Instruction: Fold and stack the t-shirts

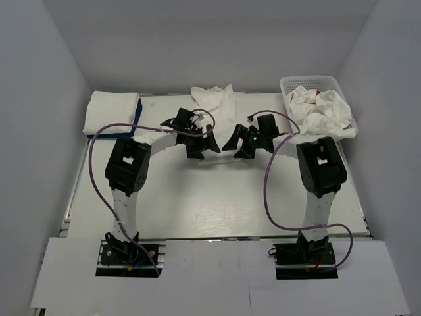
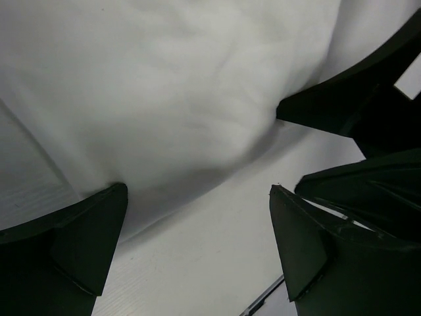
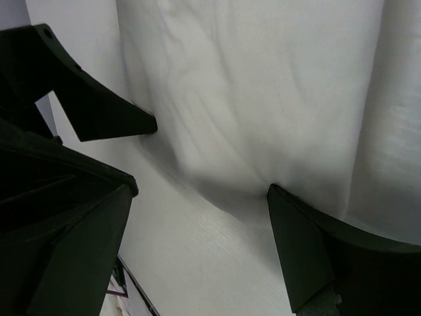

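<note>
T-shirt under handling: a plain white t-shirt (image 1: pixel 214 99), lying crumpled at the far middle of the bench (image 1: pixel 217 197), reaching under and between both tools. The left tool (image 1: pixel 200 145) is spread wide with nothing between its fingers. In its wrist view the shirt's near edge runs across the top of the gap and reaches the tip of the left-hand finger (image 2: pixel 79 243), though contact cannot be confirmed. The right tool (image 1: pixel 240 145) is likewise spread wide and holds nothing. Its wrist view shows the cloth's edge ending at the tip of one finger (image 3: pixel 309 260), with bare bench filling the gap below. The two tools sit side by side, near each other but apart, both pointed toward the shirt, and each shows at the edge of the other's wrist view. Outward to the left, at the far left corner, a folded stack (image 1: pixel 112 112) lies flat, with white cloth on top and a blue layer showing along its right edge. Outward to the right, at the far right corner, a white mesh basket (image 1: pixel 308 79) holds a heap of unfolded shirts (image 1: pixel 322 112), white with a spot of red print visible, spilling over the near rim.
</note>
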`<state>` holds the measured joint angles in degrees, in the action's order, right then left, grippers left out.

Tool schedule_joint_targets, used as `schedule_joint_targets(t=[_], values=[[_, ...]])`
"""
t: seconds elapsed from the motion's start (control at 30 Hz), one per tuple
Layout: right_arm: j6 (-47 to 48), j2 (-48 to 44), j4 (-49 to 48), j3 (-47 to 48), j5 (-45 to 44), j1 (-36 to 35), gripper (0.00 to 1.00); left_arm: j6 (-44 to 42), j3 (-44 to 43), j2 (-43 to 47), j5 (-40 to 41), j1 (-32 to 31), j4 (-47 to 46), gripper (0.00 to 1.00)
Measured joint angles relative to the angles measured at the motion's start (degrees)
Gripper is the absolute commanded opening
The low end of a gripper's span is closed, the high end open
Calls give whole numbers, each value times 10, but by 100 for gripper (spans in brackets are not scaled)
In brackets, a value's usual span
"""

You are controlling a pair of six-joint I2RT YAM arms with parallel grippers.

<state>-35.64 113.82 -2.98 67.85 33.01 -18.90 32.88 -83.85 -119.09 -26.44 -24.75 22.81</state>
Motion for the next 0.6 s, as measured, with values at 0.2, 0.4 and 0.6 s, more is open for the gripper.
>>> schedule_joint_targets(t=[0.2, 0.4, 0.6], values=[[24, -46, -6, -59, -26, -8, 90, 4, 47, 20, -11, -3, -26, 100], [86, -123, 93, -104, -63, -33, 90, 0, 124, 97, 16, -29, 33, 100], [128, -245, 194, -108, -97, -58, 90, -17, 116, 177, 80, -50, 155, 100]])
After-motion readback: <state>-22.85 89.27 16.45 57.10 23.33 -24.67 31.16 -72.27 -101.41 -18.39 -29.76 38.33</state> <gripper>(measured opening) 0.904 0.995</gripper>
